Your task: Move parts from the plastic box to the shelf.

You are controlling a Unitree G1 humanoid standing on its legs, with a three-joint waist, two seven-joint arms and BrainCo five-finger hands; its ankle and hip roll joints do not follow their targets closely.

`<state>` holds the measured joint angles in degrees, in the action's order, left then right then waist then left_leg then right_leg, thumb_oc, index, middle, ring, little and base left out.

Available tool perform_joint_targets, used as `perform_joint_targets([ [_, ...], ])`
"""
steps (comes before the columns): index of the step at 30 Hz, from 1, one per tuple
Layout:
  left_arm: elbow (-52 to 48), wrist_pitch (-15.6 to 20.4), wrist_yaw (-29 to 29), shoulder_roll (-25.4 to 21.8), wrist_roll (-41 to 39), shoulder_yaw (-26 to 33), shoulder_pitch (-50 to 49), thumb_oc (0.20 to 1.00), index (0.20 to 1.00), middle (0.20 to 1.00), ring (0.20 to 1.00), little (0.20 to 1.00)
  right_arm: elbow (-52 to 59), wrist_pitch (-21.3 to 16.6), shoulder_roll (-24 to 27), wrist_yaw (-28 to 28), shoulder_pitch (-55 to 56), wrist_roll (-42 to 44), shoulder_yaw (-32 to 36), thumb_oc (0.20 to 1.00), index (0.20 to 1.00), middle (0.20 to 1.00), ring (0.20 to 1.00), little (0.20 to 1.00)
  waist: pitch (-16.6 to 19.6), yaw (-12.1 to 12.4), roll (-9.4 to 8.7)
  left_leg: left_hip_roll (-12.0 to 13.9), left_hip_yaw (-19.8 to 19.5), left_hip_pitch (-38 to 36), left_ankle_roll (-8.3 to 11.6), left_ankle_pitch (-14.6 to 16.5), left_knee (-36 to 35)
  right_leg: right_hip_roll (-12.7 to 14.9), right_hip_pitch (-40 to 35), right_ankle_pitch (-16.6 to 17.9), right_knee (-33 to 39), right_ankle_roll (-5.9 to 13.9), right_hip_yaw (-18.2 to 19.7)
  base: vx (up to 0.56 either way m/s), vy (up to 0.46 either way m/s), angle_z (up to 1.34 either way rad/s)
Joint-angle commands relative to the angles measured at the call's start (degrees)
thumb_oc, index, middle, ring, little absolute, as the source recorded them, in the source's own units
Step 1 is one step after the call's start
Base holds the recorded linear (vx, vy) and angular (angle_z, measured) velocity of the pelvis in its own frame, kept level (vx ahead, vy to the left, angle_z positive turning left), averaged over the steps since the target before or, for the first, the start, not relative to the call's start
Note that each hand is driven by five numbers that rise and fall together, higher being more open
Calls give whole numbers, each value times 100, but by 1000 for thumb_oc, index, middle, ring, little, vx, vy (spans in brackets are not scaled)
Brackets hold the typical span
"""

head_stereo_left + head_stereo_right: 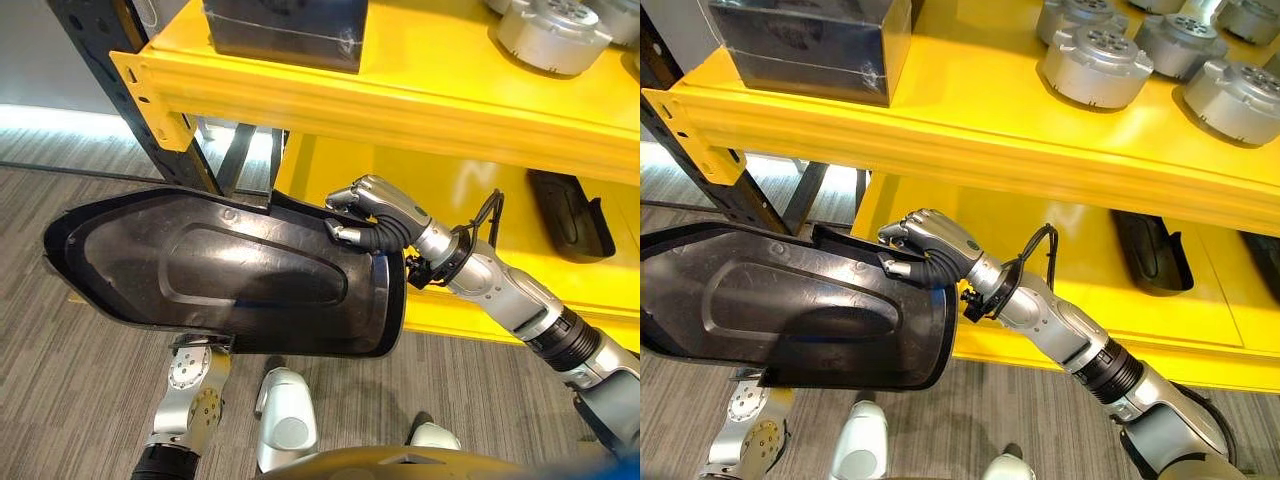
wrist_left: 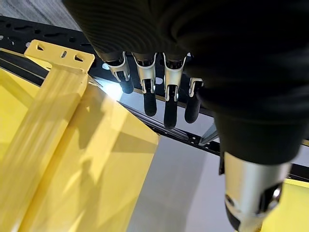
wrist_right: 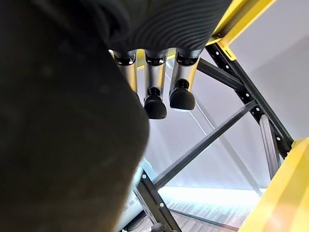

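Between the two hands, level with the gap under the top yellow shelf [image 1: 400,110], hangs a big black panel [image 1: 220,270], a moulded plastic shell held roughly flat in front of the rack. The right hand [image 1: 930,245] grips its end nearest the lower shelf [image 1: 1040,240], fingers curled over the rim. The left hand [image 2: 154,92] sits under the panel's near edge; from the left wrist view its fingers [image 2: 170,104] reach out fairly straight and no grasp shows, so it seems to prop the part from below rather than clamp it.

The panel looks thin, stiff and light for its bulk, with a smooth glossy face that could slip. Its raised rim is the sound place to grip, one hand at each end, since a single hold would let it swing or twist. Silver round parts [image 1: 1100,60] and a dark box [image 1: 810,40] already sit on the top shelf, and another black part [image 1: 1150,250] lies on the lower one.
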<state>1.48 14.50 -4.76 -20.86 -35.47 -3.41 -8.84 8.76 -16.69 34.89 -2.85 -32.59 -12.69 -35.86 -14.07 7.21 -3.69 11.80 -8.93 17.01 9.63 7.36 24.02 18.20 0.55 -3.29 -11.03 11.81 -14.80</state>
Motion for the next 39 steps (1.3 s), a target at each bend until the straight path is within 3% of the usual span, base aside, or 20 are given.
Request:
perform_joint_targets([
  [1,-233,408,145,-288,-25,-95,100,1000,1000,1000,1000,1000,222,-226,-59,-263,23,154,664,200,200,200,200,200,8,74,-47,-101,390,-264,-217,-414,-388,46,161,-592,-1253,-320,162,0,0,0],
  [6,-242,395,222,-294,-14,-98,35,1000,1000,1000,1000,1000,140,-209,218,-272,409,157,924,200,200,200,200,200,-46,-5,-13,-60,401,-273,-206,-455,-437,25,201,-597,-1261,-329,168,-7,-4,0],
  [16,-194,380,436,-349,6,24,-163,1000,1000,1000,1000,1000,23,-331,1060,-389,1792,203,2180,200,200,200,200,200,-164,-271,92,45,430,-272,-141,-620,-628,-35,329,-570,-1247,-331,200,-10,-6,-1],
  [24,-174,344,508,-322,-139,49,-224,1000,1000,1000,1000,1000,35,-379,1314,-379,2102,259,2532,200,200,200,200,200,-216,-397,134,117,507,-332,-143,-629,-658,-73,402,-575,-1279,-343,314,3,-7,-4],
  [31,-190,347,462,-354,-172,-33,-160,1000,1000,1000,1000,1000,-261,-277,969,-650,1618,320,2430,200,200,200,200,200,-254,-374,172,128,539,-312,-160,-614,-632,-62,457,-587,-1314,-347,334,4,-10,-3],
  [39,-213,298,362,-379,-277,-224,-61,1000,1000,1000,1000,1000,-989,-22,-41,-1293,539,518,2168,200,200,200,200,200,-275,-198,196,44,480,-184,-200,-592,-567,-12,452,-566,-1311,-349,256,1,0,1],
])
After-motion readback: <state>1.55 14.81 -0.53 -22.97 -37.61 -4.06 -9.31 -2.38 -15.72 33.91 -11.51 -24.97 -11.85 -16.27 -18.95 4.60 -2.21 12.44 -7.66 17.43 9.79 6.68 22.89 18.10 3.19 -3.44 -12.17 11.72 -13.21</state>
